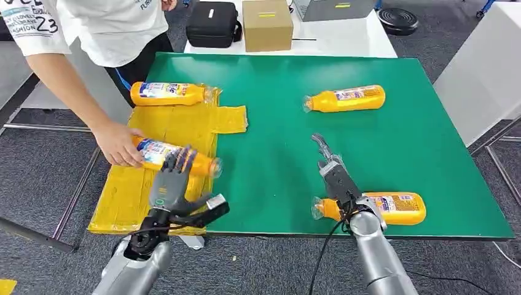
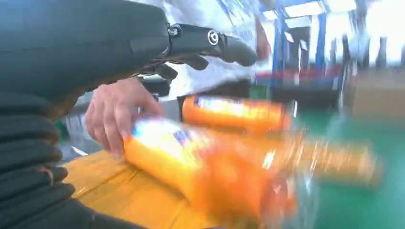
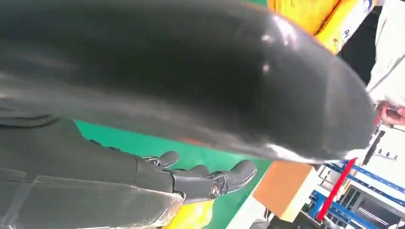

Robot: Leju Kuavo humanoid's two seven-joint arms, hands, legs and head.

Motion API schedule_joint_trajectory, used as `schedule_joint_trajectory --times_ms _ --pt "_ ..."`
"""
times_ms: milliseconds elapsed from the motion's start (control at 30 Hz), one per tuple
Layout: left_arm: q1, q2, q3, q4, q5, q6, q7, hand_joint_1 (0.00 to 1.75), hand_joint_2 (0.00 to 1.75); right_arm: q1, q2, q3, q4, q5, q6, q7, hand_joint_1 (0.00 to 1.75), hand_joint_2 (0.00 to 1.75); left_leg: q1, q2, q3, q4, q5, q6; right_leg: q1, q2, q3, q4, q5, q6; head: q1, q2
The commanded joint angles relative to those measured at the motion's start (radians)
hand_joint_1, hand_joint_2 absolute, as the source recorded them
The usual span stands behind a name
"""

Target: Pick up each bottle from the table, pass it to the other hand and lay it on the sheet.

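Counted four orange bottles, all on their sides. Found the near sheet bottle (image 1: 178, 157) lying across the yellow sheet (image 1: 166, 123), clear cap toward the green mat (image 1: 368, 141), label end toward the table's left edge. Saw a person's hand (image 1: 118, 142) resting on that label end, touching it. Noted the left hand (image 1: 175, 178) poised just above the same bottle, fingers spread apart over its middle, thumb stuck out to the side, nothing gripped; in the left wrist view, saw the fingers clear above the blurred bottle rather than wrapped round it. Could not tell whether any fingertip brushed the bottle.

Spotted the far sheet bottle (image 1: 166, 93) at the far end of the sheet, cap toward the mat, well apart from both hands.

Found the far table bottle (image 1: 347, 98) on the bare mat toward the right, cap pointing left, untouched. Found the near table bottle (image 1: 387, 208) close to the mat's near edge, cap end partly hidden behind the right wrist.

Saw the right hand (image 1: 329, 166) stretched forward over the mat, fingers extended and apart, holding nothing, just beyond the near table bottle and short of the far one.

Beyond the mat, made out a black case (image 1: 213, 24) and a cardboard box (image 1: 266, 24) side by side on a white table (image 1: 344, 40), with grey carpet all around.
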Motion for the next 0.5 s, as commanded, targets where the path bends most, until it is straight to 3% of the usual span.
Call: schedule_joint_trajectory --times_ms 33,200,367,500 --pt "0.016 -0.065 0.131 -0.114 0.485 0.190 -0.341 0.00 1.75 -0.075 -0.016 0.018 0.010 0.002 -0.004 0.008 0.00 0.00 0.001 0.002 0.003 0.001 -0.002 -0.002 0.001 0.001 0.002 0.001 -0.001 -0.002 0.000 0.000" --pt "0.007 -0.084 0.112 -0.108 0.805 0.154 -0.534 0.00 1.75 -0.108 -0.036 0.050 0.019 0.017 -0.006 0.006 0.00 0.00 0.001 0.002 0.003 0.001 -0.002 -0.002 0.001 0.001 0.003 0.000 -0.001 -0.002 0.000 0.000" --pt "0.011 -0.082 0.065 -0.060 0.999 -0.033 -0.545 0.00 1.75 -0.090 -0.124 0.107 -0.009 0.095 0.018 0.023 0.00 0.00 0.000 -0.001 0.003 0.000 -0.001 -0.001 0.001 -0.001 0.003 -0.001 -0.001 -0.001 0.000 0.000" --pt "0.024 -0.067 0.042 -0.004 1.159 -0.175 -0.562 0.00 1.75 -0.106 -0.264 0.164 -0.018 0.125 0.112 0.045 0.00 0.00 0.000 -0.002 0.003 -0.001 -0.001 -0.001 0.000 -0.002 0.004 -0.001 -0.001 -0.001 0.000 0.000"
